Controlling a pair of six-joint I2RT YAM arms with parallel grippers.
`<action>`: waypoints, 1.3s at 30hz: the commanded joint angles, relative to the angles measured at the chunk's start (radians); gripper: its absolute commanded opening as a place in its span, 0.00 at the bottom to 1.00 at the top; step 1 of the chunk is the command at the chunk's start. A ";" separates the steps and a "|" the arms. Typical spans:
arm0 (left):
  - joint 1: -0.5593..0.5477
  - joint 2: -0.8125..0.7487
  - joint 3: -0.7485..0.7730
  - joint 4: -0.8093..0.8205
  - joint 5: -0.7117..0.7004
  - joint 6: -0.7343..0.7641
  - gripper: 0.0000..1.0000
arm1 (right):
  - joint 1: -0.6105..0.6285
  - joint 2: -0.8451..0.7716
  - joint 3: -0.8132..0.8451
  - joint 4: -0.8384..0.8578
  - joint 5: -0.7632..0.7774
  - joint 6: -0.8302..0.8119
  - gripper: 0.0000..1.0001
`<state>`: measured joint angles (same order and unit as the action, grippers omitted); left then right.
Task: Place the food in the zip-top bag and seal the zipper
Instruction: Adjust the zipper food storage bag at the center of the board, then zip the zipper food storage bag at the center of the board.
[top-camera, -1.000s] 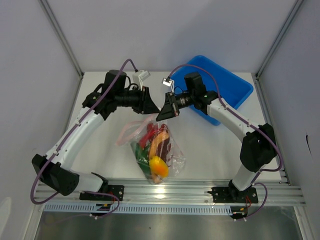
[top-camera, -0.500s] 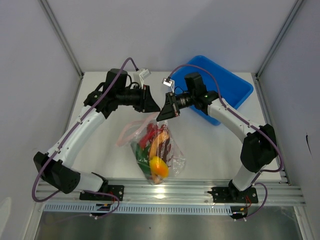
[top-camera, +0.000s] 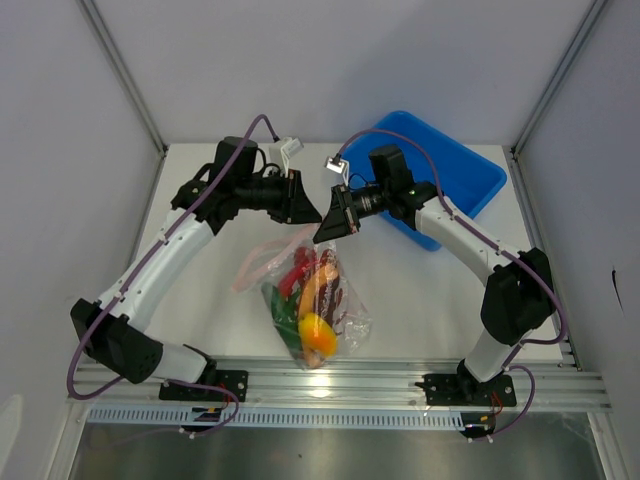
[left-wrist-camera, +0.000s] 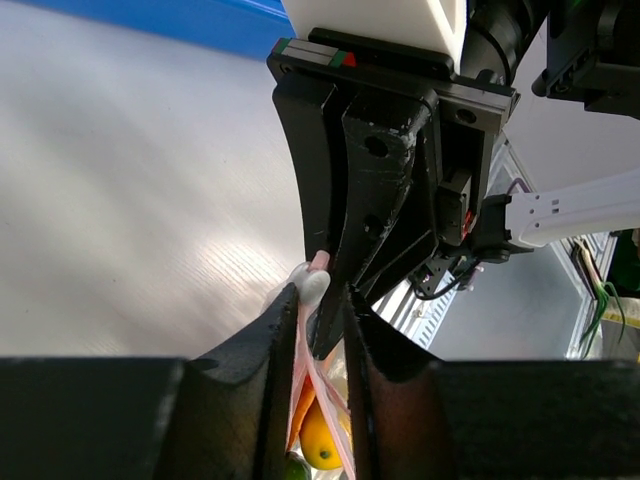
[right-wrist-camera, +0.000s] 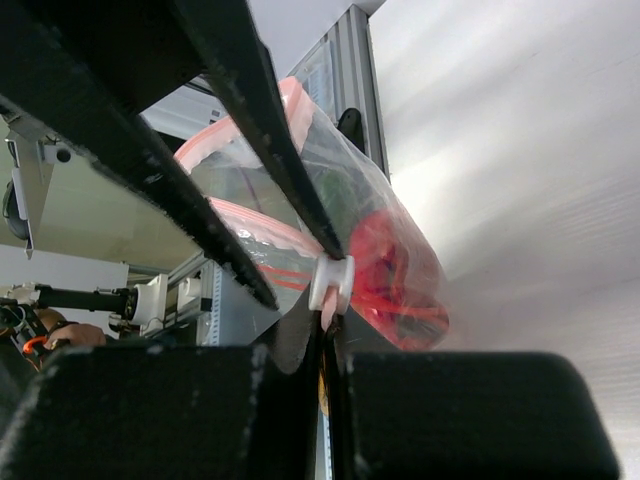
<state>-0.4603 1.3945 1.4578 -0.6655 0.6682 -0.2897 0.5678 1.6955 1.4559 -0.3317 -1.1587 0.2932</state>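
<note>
lying under everything, the white rectangular table (top-camera: 420, 300) carries a blue plastic bin (top-camera: 470, 175) at its far right corner, well apart from the rest. the two white-and-black arms bend inward so that their claws meet over the middle of the table. between the arms sits the clear crinkly zip-top bag (top-camera: 350, 315), its bottom resting on the table near the silver front rail (top-camera: 380, 385) and its top edge drawn up to the claws. inside the bag lie the toy foods: a yellow-orange rounded fruit (top-camera: 317, 333) lowest, a long orange piece (top-camera: 318, 285) above it, a red chili pepper (top-camera: 298, 268) and a green chili pepper (top-camera: 283, 318) to the left. the right gripper (right-wrist-camera: 328, 350) is pressed together, pinching the bag's top edge at the thin pale pink zipper strip (right-wrist-camera: 250, 215). the left gripper (left-wrist-camera: 318, 330) has its fingers narrowly apart on either side of that strip; whether they press on it cannot be told. a small white slider (left-wrist-camera: 312, 285) sits on the strip at the left fingertips, just beside the right claw's tips.
</note>
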 joint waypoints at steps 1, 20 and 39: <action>-0.005 0.009 0.049 0.020 0.012 -0.020 0.30 | 0.012 -0.045 0.047 0.037 -0.033 -0.009 0.00; -0.005 -0.046 -0.010 0.093 0.040 -0.032 0.36 | 0.014 -0.037 0.057 0.031 -0.036 -0.008 0.00; -0.005 -0.055 -0.080 0.119 0.122 -0.022 0.30 | 0.009 -0.039 0.054 0.028 -0.033 -0.008 0.00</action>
<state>-0.4618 1.3739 1.3815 -0.5621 0.7521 -0.3103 0.5747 1.6955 1.4609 -0.3389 -1.1713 0.2932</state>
